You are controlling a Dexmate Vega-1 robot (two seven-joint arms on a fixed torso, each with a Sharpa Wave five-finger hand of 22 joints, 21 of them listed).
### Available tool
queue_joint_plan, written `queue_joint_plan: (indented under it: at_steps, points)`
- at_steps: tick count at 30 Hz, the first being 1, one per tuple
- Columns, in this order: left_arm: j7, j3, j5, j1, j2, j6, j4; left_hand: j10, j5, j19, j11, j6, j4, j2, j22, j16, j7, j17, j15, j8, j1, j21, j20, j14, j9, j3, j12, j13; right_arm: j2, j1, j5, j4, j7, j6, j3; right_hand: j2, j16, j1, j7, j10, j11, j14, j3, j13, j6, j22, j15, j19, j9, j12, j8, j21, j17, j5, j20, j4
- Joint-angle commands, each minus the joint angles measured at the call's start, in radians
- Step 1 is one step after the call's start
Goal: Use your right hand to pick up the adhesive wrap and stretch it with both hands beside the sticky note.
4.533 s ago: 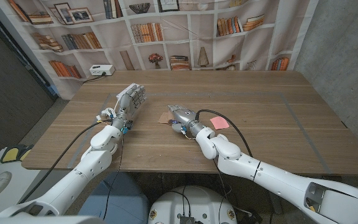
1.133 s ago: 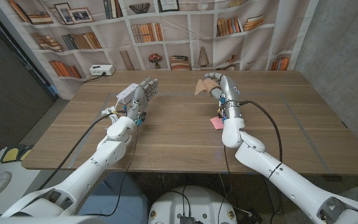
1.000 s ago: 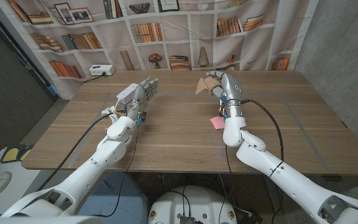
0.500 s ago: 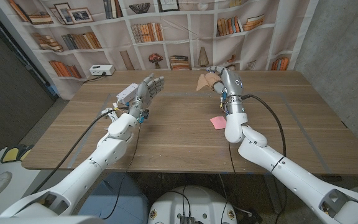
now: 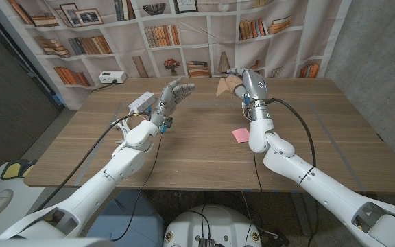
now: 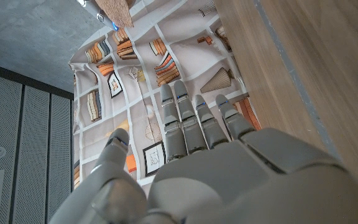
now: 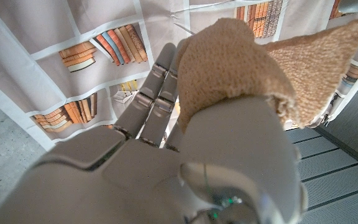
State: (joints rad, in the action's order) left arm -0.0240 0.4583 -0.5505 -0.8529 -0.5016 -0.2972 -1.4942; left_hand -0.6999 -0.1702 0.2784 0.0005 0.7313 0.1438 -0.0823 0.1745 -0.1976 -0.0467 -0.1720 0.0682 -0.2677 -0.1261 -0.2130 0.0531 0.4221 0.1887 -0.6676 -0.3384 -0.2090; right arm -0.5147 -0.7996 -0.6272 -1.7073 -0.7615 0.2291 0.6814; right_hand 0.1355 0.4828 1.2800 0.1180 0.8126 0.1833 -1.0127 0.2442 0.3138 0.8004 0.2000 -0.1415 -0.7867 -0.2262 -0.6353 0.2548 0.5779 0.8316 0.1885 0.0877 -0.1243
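My right hand [image 5: 247, 84] is raised above the far middle of the table and grips the tan adhesive wrap [image 5: 225, 87]. A loose end of the wrap sticks out toward my left hand. In the right wrist view the wrap [image 7: 229, 68] is a fuzzy beige roll pressed under the thumb of my right hand [image 7: 166, 155], with a pointed flap hanging free. My left hand [image 5: 171, 96] is lifted with fingers spread, empty, a short gap away from the wrap. The same hand [image 6: 197, 162] has its fingers straight in the left wrist view. The pink sticky note [image 5: 240, 134] lies on the table below my right forearm.
A white power strip [image 5: 140, 102] lies on the table just left of my left hand. A white box [image 5: 112, 77] sits at the far left edge. The wooden table [image 5: 307, 144] stretches out to the right. A bookshelf-print curtain hangs behind.
My right hand has risen and moved farther back with the wrap. My left hand has lifted and swung right toward the wrap. The sticky note has stayed in place.
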Motion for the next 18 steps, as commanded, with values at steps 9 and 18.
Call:
queue_joint_plan:
  at_steps: [9,18]
  points:
    - [-0.092,0.043,-0.014,0.043,0.023,0.002,0.028,0.018,-0.005,-0.005,0.010,-0.017,0.005,0.001,0.003,0.011,-0.013,-0.001,0.003,0.025,-0.020,0.009,-0.049,-0.011,0.003,-0.004,0.022,-0.003,-0.003,0.011,-0.022,-0.016,-0.002,0.015,0.000,0.001,-0.048,-0.021,-0.002,-0.016,-0.003,0.002,0.002,0.090,-0.009,-0.001,-0.096,0.019,-0.006,-0.073,-0.017,0.019,-0.003,0.005,0.026,-0.010]
    - [-0.116,0.046,-0.016,0.062,0.035,-0.015,0.060,0.023,-0.004,-0.011,0.013,-0.021,0.004,0.002,0.003,0.015,-0.012,-0.001,-0.001,0.030,-0.020,0.012,-0.040,-0.021,0.003,-0.003,0.027,-0.003,-0.005,0.012,-0.030,-0.022,0.001,0.016,0.003,-0.014,-0.139,-0.048,-0.015,-0.072,-0.015,0.043,-0.006,0.059,-0.081,-0.009,-0.098,0.051,0.000,-0.021,-0.048,0.023,-0.063,0.008,0.015,-0.015]
